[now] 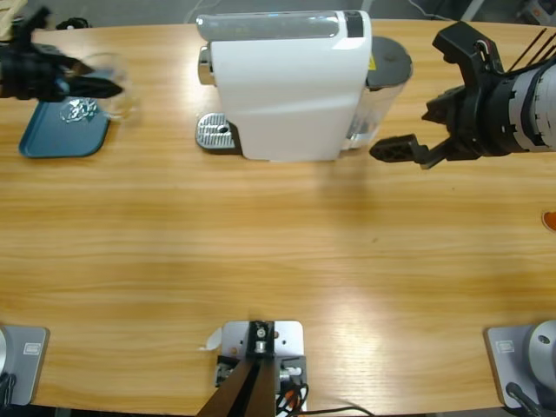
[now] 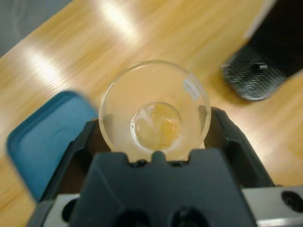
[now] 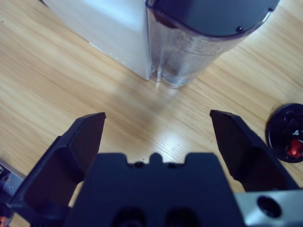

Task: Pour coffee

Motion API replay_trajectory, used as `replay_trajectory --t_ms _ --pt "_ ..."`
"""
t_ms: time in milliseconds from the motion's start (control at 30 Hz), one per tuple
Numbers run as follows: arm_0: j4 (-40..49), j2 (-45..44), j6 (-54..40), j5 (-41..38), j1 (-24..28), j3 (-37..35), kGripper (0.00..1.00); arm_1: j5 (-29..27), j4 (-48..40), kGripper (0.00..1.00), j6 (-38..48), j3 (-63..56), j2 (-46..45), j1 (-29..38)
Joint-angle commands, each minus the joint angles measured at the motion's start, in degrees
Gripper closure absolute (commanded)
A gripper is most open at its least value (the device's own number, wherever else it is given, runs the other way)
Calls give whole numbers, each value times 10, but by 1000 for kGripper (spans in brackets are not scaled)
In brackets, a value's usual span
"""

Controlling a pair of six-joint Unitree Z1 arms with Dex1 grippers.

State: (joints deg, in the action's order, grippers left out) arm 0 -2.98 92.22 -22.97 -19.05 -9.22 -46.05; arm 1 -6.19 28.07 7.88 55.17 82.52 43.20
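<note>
Left pincer (image 2: 156, 142) has its black jaws clamped on either side of a small clear glass tumbler (image 2: 155, 109), and we're looking straight down its mouth in the left wrist view: there's the coffee (image 2: 157, 124), a thin pale brownish film pooled across the bottom. In the high view this is all up in the upper left of the frame, the tumbler (image 1: 111, 80) held by the left pincer (image 1: 94, 85) just above the far edge of a blue tray (image 1: 52, 141).

The risk, I'd say, is that smooth, slick glass slipping or rotating between hard jaws during a tilt, or a tip that goes too quickly and sends that shallow liquid over the rim onto the wooden table (image 1: 278, 261) (there's so little of it that any spill loses most of it). Something crinkled and silvery (image 1: 80, 109) shows on the tray; it's only light cast through the glass.

Out from there: the coffee machine (image 1: 291, 82), glossy white and boxy, with a perforated metal drip grate (image 1: 217, 132) at its left and a clear ribbed water tank (image 3: 199, 52) under a dark lid.

Right pincer (image 3: 156, 137) hangs with jaws spread wide and empty, beside the tank, so a careless swing could knock it. A round black dish (image 3: 286, 133) with something red sits at the right edge of the right wrist view.
</note>
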Motion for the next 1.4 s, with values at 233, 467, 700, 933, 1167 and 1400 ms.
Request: replay_trajectory --t_ms 233,467,700,933,1167,1400 --pt "-5 65 34 53 156 -19 575 -7 -10 0 -8 -5 35 -8" --pt "-5 120 44 80 159 -57 575 -7 -23 0 -9 -7 58 -8" --pt "-5 151 45 79 157 -72 575 -4 -37 0 -10 -2 76 -8" --pt "-5 168 50 80 154 -73 565 -6 -40 0 -16 0 81 -8" --pt "-3 164 59 87 140 -65 9 -8 -38 0 -16 6 76 -8" --pt "16 106 104 102 142 -52 0 -5 -13 0 -22 30 44 -8"
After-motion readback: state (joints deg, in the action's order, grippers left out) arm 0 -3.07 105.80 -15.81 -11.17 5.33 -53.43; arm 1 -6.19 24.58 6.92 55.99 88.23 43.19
